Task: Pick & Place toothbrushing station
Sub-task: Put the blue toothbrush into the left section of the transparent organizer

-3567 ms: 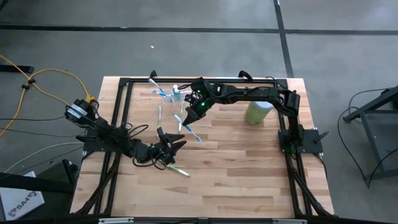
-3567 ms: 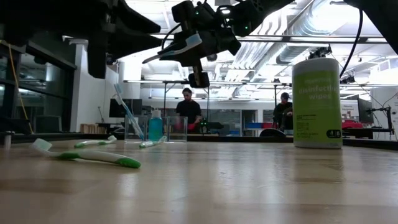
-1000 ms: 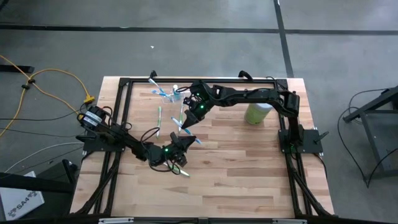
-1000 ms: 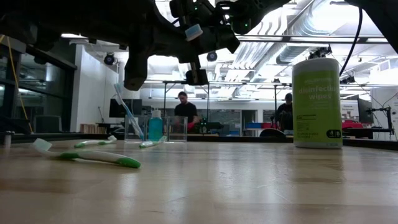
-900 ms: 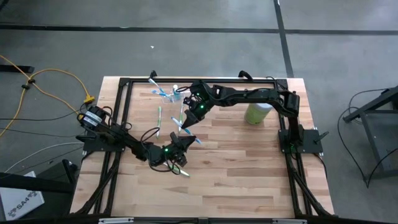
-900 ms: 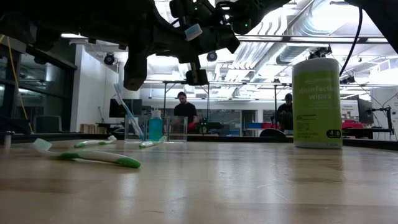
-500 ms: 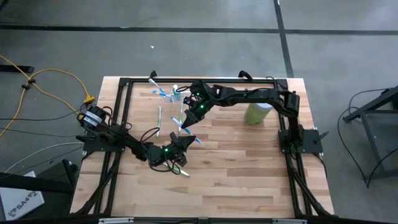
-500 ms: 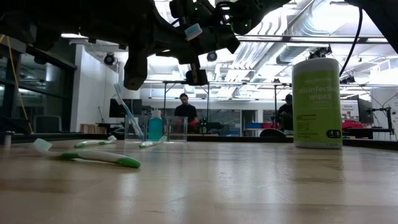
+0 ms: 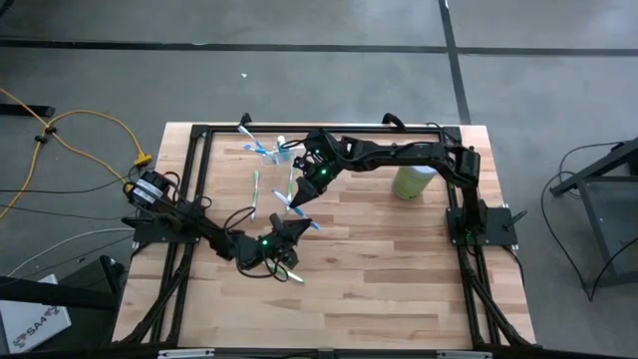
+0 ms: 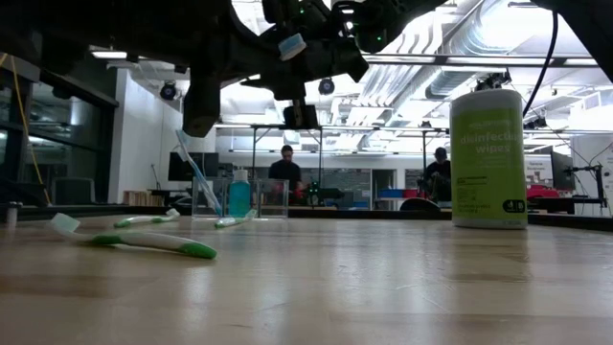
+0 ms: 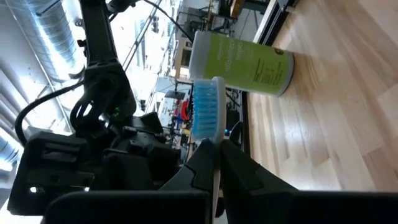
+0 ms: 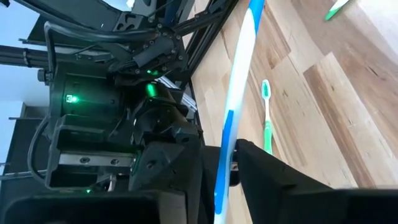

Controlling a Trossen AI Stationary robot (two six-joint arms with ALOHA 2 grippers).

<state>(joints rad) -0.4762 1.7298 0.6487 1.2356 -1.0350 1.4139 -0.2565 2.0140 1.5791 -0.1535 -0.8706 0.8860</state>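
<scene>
Two tools [image 9: 286,246] [image 9: 299,194], one blue toothbrush [image 9: 296,207]

A blue and white toothbrush [image 12: 236,99] runs from the top centre of the frame down to the bottom centre, its lower end between the right hand's [image 12: 219,177] two dark fingers [image 12: 273,177]. The left arm [image 12: 118,99], dark with green lights, fills the left half. A green toothbrush [image 12: 267,118] lies on the wooden worktop [image 12: 336,106] at centre right; another green tip [image 12: 339,7] shows at the upper right.

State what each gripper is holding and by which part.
The left gripper is shut on the blue toothbrush, just below its head. The right gripper is loosening around the same brush's handle.
</scene>
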